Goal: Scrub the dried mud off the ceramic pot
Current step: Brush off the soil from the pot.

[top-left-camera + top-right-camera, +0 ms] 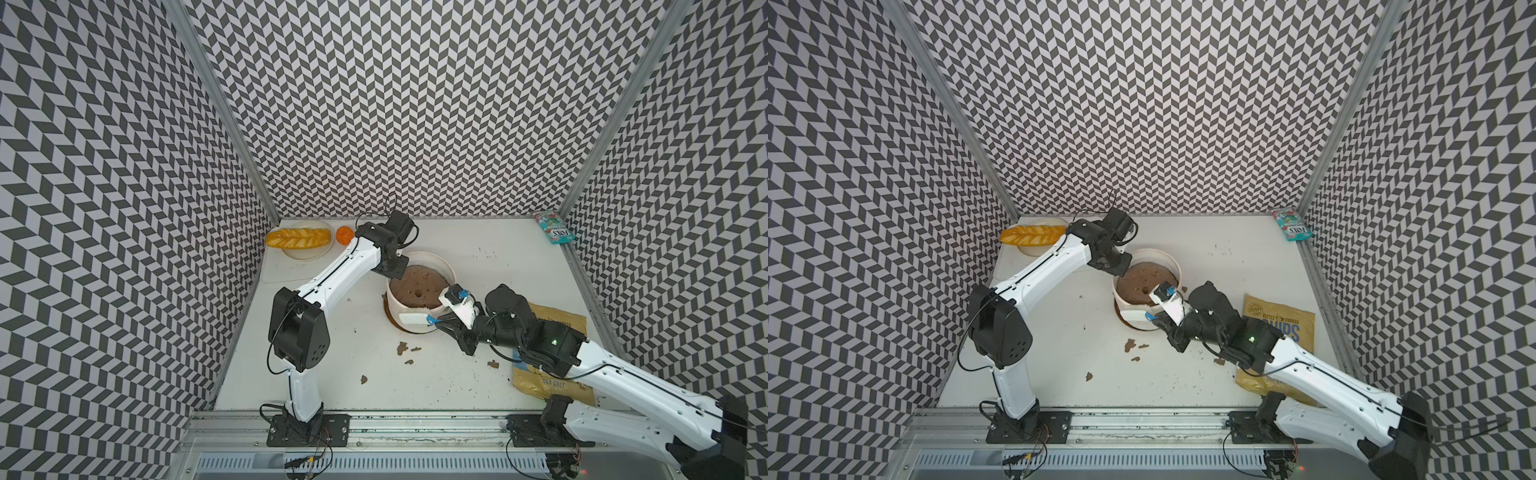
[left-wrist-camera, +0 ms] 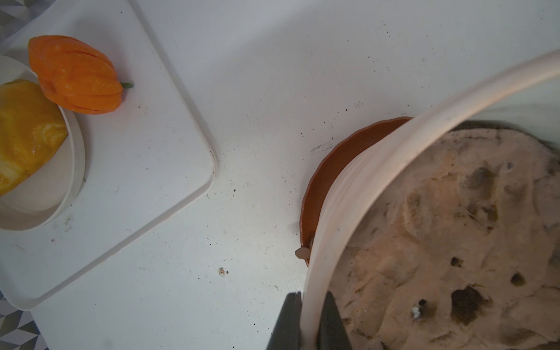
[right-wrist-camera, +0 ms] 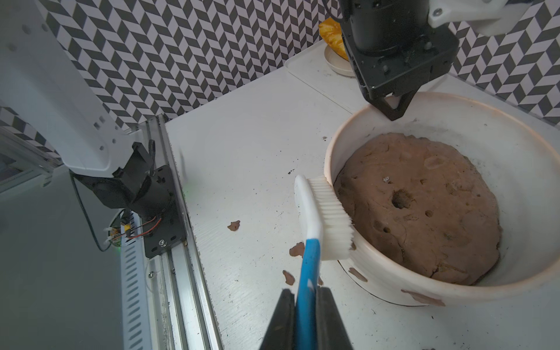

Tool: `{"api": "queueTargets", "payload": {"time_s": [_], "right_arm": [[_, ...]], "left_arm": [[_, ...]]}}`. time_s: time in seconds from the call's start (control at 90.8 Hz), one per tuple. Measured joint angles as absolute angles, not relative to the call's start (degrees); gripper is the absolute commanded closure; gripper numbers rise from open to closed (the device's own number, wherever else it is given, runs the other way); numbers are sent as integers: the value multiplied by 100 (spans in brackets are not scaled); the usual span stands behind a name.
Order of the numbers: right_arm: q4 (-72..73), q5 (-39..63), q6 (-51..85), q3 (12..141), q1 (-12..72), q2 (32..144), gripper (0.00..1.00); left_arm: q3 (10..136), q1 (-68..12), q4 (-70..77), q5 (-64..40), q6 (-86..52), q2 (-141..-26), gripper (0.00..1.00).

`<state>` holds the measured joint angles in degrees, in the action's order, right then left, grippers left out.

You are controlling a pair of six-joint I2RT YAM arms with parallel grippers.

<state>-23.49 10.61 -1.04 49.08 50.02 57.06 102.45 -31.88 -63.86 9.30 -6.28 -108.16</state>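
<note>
While the ceramic pot [image 3: 515, 169] is pinched at the rim by the left gripper [image 3: 392, 109], a brush [image 3: 321, 212] (clamped in the right gripper [image 3: 306, 301]) is set against its wall, above the dried mud [image 3: 357, 274].

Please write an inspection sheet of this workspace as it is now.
Surface: white table, flakes of mud and specks.
Job's things: pot holds brown mass; mud patches on its outer wall; brush bristles against that wall.
Clutter: bread on plate, pepper, both on tray; chip bag under right arm; packet in far corner.
Tools: left tool shut on pot rim; right tool shut on brush handle.
Cables: loose cable at left elbow.
Surroundings: chevron walls, metal rail in front.
</note>
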Motion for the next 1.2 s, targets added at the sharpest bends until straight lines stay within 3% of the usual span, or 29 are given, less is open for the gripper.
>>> {"api": "queueTargets", "payload": {"time_s": [0.43, 1.201], "right_arm": [[-2655, 1695, -95, 4890, 4412, 5629, 100], [-3142, 1629, -707, 4904, 4388, 6117, 100]], "left_arm": [[10256, -3142, -6233, 869, -412, -10844, 89], [10320, -2982, -6128, 633, -174, -10899, 89]]}}
